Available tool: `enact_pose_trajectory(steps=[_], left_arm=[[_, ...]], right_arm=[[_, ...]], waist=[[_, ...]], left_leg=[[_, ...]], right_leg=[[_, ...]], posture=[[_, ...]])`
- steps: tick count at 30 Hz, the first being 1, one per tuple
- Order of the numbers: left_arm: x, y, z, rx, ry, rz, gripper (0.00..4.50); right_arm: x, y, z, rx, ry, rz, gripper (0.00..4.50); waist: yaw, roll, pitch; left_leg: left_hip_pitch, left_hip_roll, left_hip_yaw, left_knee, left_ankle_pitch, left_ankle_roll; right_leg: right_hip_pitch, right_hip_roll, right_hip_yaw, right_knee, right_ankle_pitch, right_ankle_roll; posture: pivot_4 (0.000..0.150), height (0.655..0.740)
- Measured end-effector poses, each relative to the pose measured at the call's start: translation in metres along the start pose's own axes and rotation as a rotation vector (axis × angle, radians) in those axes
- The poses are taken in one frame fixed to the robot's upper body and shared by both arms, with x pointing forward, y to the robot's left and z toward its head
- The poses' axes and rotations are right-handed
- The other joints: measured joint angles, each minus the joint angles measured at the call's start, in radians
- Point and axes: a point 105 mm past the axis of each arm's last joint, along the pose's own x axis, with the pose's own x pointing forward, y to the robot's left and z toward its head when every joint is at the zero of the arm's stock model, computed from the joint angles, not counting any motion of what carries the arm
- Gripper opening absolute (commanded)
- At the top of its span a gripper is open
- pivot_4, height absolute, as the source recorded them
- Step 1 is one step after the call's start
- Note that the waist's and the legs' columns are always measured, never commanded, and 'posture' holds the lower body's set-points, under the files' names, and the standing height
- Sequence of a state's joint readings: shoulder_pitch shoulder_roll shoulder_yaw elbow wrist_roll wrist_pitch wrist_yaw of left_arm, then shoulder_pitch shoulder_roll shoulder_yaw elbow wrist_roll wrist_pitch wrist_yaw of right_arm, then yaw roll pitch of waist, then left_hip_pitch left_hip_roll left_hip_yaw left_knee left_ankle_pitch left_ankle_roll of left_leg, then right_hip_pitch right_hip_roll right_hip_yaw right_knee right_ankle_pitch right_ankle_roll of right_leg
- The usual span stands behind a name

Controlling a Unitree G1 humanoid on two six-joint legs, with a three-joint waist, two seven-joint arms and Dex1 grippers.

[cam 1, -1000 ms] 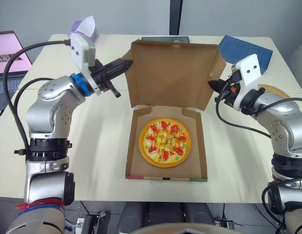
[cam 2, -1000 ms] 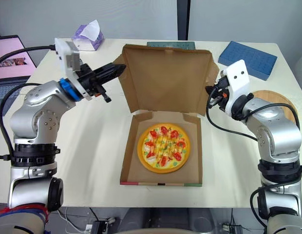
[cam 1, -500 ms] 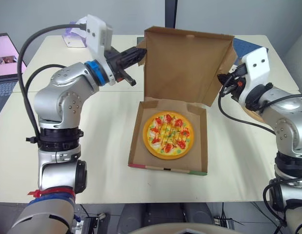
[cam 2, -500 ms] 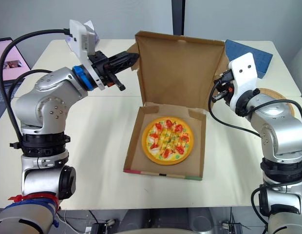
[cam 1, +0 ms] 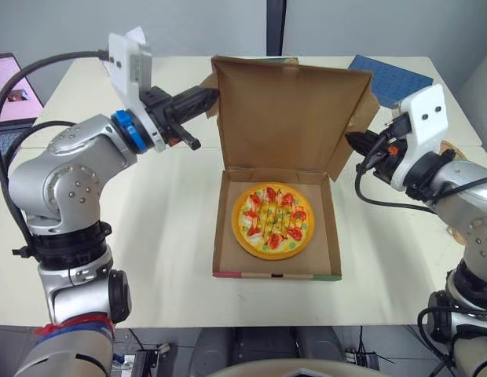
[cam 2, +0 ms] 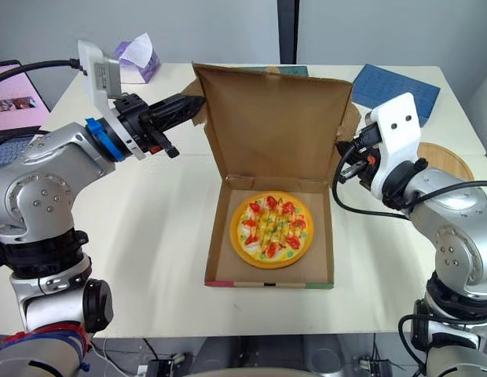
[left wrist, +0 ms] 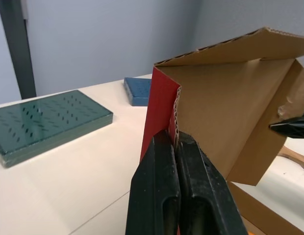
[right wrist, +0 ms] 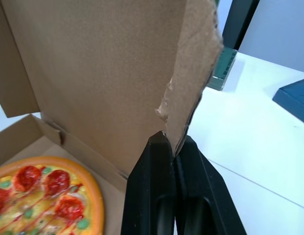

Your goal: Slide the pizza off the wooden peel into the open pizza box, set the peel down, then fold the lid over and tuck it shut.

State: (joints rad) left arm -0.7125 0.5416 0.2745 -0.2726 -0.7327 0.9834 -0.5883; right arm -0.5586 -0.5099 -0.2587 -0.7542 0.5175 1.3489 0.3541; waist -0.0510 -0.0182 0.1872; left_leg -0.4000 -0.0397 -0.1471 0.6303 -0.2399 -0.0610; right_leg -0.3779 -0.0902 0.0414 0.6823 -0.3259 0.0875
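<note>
Left eye view: pizza [cam 1: 273,221] lies in the pizza box [cam 1: 225,236] on the tabletop [cam 1: 161,228]. Its upright lid [cam 1: 283,118] is pinched at opposite side edges by left claw [cam 1: 210,96] and right claw [cam 1: 352,141]. Peel [cam 2: 448,159], blue board [cam 1: 389,77] and tissue box [cam 2: 137,59] lie beyond.

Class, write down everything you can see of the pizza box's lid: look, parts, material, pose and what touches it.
The lid is corrugated cardboard, plain brown inside and red on its outer face. It stands nearly upright, hinged along the rear edge of the box base, behind the pizza. Each side carries a flap; the left gripper is shut on one, the right gripper on the other, whose edge looks ragged.
</note>
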Motion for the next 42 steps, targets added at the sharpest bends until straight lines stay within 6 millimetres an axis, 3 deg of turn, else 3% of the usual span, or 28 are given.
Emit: enact_pose_trajectory(steps=[13,36,39,42], left_arm=[[-0.023,-0.017,-0.012,-0.063,-0.015,-0.001,0.00],[-0.081,-0.063,-0.072,-0.171,0.045,0.011,0.00],[-0.082,-0.068,-0.079,-0.175,0.057,-0.009,0.00],[-0.085,-0.071,-0.083,-0.155,0.093,-0.035,0.63]], right_arm=[[-0.011,0.019,-0.012,0.077,-0.010,0.007,0.04],[-0.038,0.056,-0.063,0.076,0.026,0.091,0.04],[-0.039,0.058,-0.065,0.072,0.031,0.096,0.69],[-0.040,0.063,-0.069,0.063,0.047,0.134,1.77]], waist=[[-0.002,0.000,-0.001],[0.006,0.000,-0.004],[0.019,-0.001,-0.004],[0.021,-0.001,-0.004]], left_leg=[[0.001,0.000,0.001,0.000,-0.002,0.003],[0.008,0.002,0.005,-0.002,-0.002,0.004],[0.008,0.002,0.006,-0.002,-0.002,0.004],[0.007,0.002,0.006,-0.002,-0.002,0.004]], right_leg=[[0.000,0.000,0.000,0.000,0.000,0.000],[0.006,0.001,0.003,-0.002,0.000,0.000],[0.006,0.001,0.003,-0.003,0.000,0.000],[0.006,0.001,0.003,-0.003,0.000,0.000]], posture=[[0.150,0.7400],[0.150,0.7400],[0.150,0.7400],[0.150,0.7400]])
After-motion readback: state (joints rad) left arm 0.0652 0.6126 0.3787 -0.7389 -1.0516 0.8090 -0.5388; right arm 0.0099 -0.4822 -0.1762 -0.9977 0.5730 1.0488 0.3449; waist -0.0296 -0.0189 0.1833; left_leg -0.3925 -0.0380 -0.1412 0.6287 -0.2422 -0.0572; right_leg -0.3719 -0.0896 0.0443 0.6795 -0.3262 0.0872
